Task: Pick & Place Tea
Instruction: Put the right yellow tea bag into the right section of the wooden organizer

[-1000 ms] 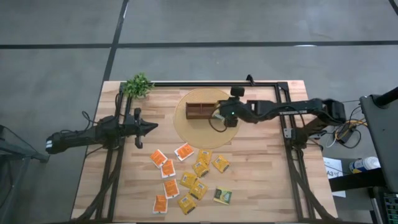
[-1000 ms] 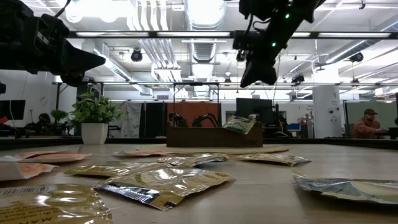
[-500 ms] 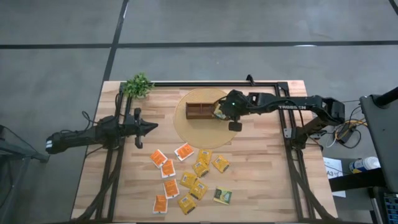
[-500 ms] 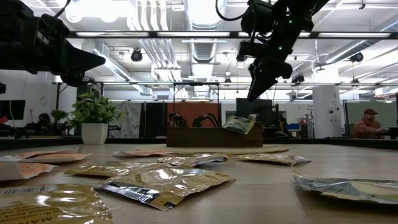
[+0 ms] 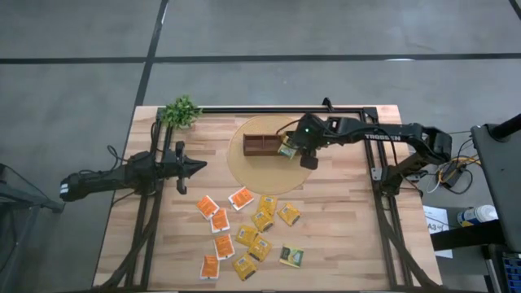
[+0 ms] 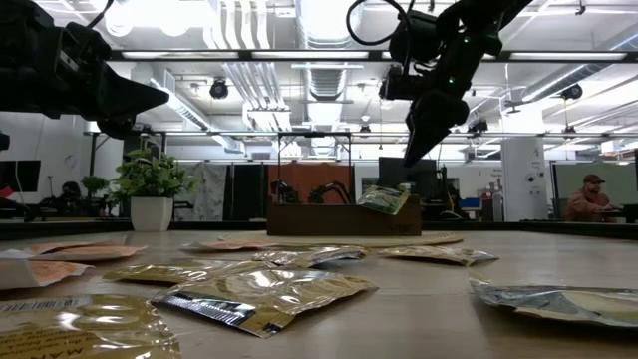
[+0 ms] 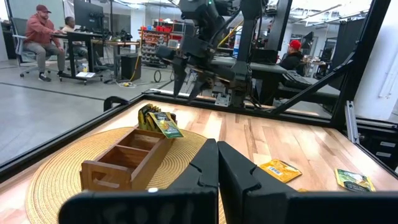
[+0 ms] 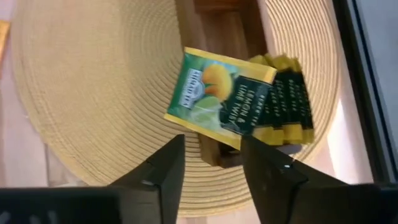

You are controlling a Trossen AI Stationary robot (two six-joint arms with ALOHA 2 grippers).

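My right gripper (image 5: pixel 295 146) (image 6: pixel 414 150) hangs open above the right end of the brown wooden box (image 5: pixel 262 145), pointing steeply down and touching nothing. Below it, a green tea sachet (image 8: pixel 219 98) lies on a stack of yellow-edged sachets (image 8: pixel 287 106) in the box's end compartment, and its edge juts over the box wall. Several orange, yellow and green sachets (image 5: pixel 244 236) lie flat on the table's near half. My left gripper (image 5: pixel 199 165) (image 7: pixel 217 168) is shut and level, held above the table at the left.
The box stands on a round woven mat (image 5: pixel 244 175) at the table's far middle. A small potted plant (image 5: pixel 181 112) stands at the far left corner. A black frame rail (image 5: pixel 260 109) runs along the far edge. People sit in the room beyond.
My right gripper has swung a little toward the table's near edge above the box's right end, has sunk slightly and has turned at the wrist. The green sachet has stayed where it lay in the box.
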